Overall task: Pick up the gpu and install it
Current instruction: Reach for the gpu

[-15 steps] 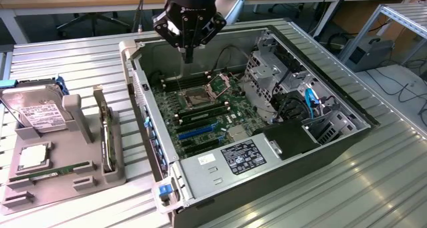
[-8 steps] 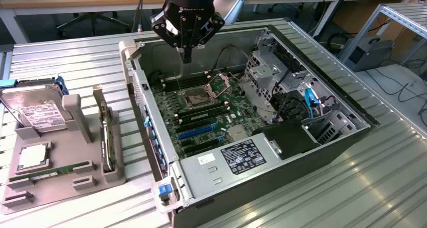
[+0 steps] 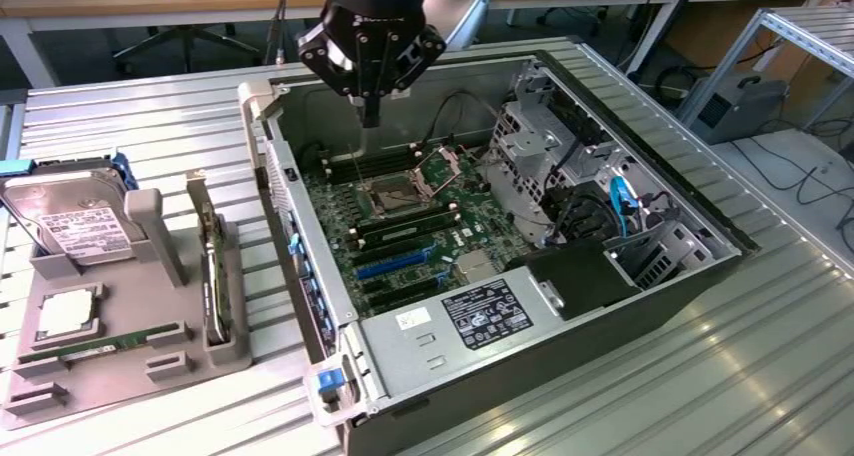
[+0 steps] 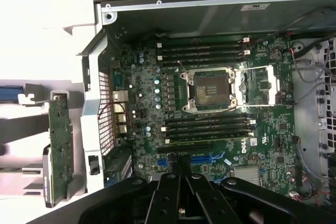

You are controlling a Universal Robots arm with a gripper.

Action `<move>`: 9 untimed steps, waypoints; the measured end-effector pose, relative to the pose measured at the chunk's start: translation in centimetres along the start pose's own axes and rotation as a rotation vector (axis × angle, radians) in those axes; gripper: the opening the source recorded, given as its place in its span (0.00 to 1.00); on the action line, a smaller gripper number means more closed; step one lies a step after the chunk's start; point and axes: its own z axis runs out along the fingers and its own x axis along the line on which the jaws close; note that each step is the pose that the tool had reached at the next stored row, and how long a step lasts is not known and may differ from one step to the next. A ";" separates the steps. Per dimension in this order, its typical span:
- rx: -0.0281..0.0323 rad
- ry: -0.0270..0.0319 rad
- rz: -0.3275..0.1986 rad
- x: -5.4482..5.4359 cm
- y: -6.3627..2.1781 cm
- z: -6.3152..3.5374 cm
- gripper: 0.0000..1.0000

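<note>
Green gpu [image 3: 210, 276], partly hidden by holder [image 3: 230, 348]

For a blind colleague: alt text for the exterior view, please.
A shut gripper hangs above the motherboard of an open PC case. The gpu stands on edge in a holder at the exterior view's left, beside a hard drive.

Open computer case [image 3: 287, 166] flat on ribbed metal table [image 3: 667, 376]. Inside: green motherboard [image 3: 461, 211], bare CPU socket [image 3: 396, 189] with load plate swung open, black memory slots [image 4: 205, 51] on both sides of socket. Labelled power supply [image 3: 461, 321] at near end. Silver drive cage [image 3: 534, 146] and blue cable [image 3: 621, 201] toward exterior view's right. On exterior view's left, grey holder [image 3: 120, 381] carrying hard drive [image 3: 74, 221], processor [image 3: 67, 314], green memory stick [image 3: 100, 344].
</note>
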 end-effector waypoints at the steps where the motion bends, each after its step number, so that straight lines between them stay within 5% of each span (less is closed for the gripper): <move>1: 0.0000 0.0000 0.000 0.1 0.00 0.00 0.11; 9: 0.0000 0.0000 0.000 0.4 -0.03 -0.01 0.11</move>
